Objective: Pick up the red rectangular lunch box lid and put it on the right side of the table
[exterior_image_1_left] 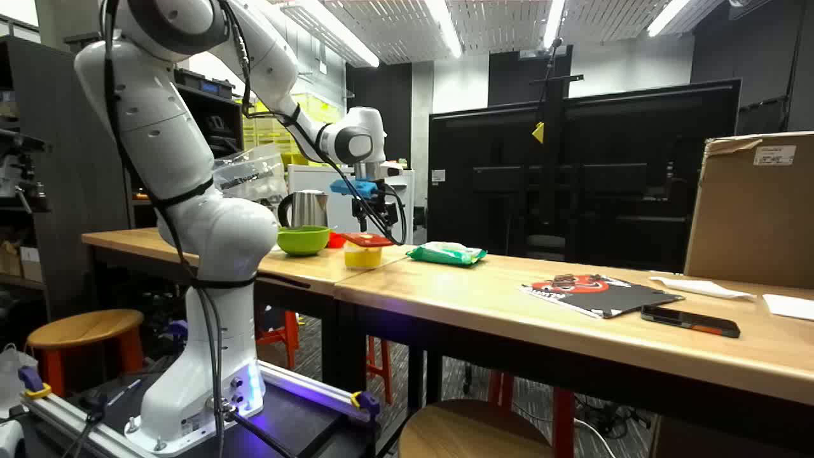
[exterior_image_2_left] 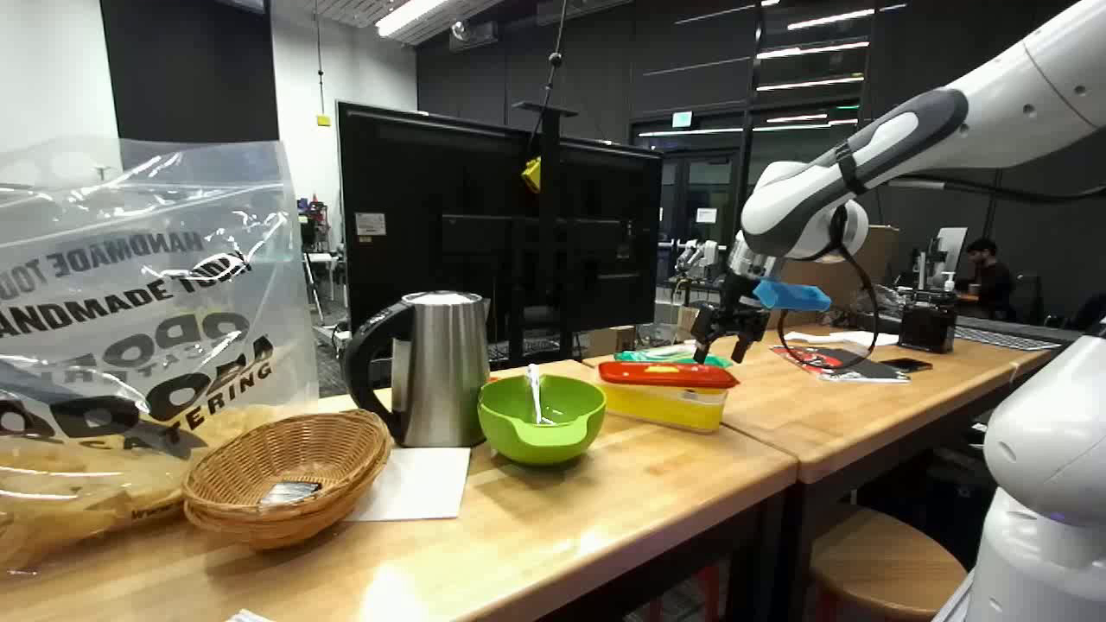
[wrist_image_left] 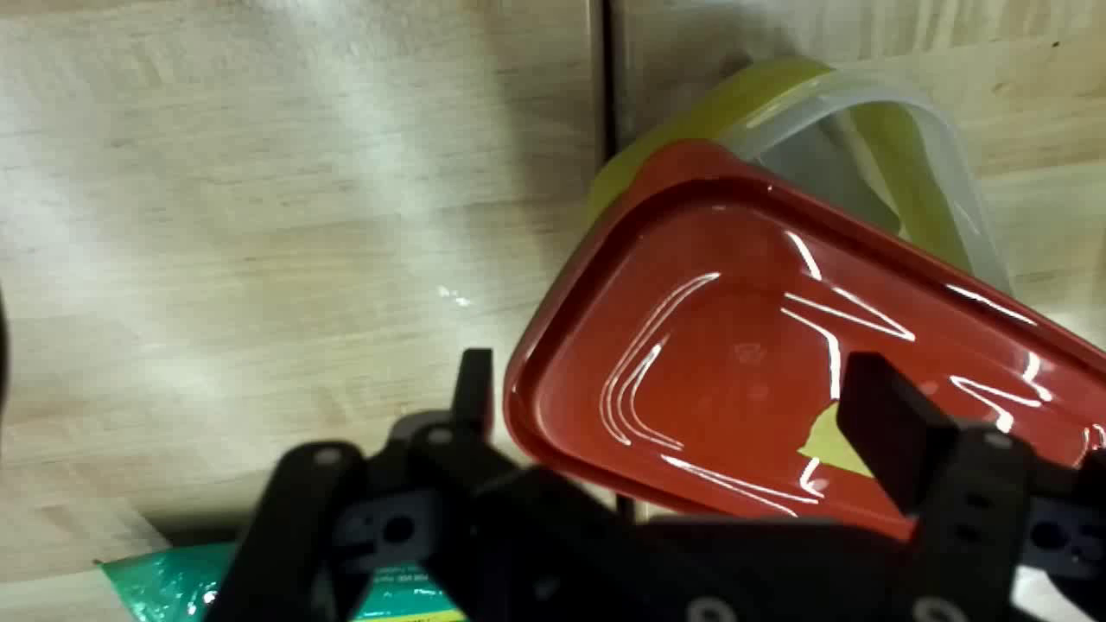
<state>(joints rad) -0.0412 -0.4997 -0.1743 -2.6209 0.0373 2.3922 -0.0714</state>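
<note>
Ceiling strip lights [exterior_image_1_left: 553,22] shine over a robotics lab, where a white robot arm [exterior_image_1_left: 241,235] stands bolted beside a wooden workbench [exterior_image_1_left: 445,280] and a distant white arm [exterior_image_2_left: 708,252] shows in the background.

ceiling tubes [exterior_image_1_left: 443,28] shine bright and glare streaks the red lid [wrist_image_left: 734,371].
</note>
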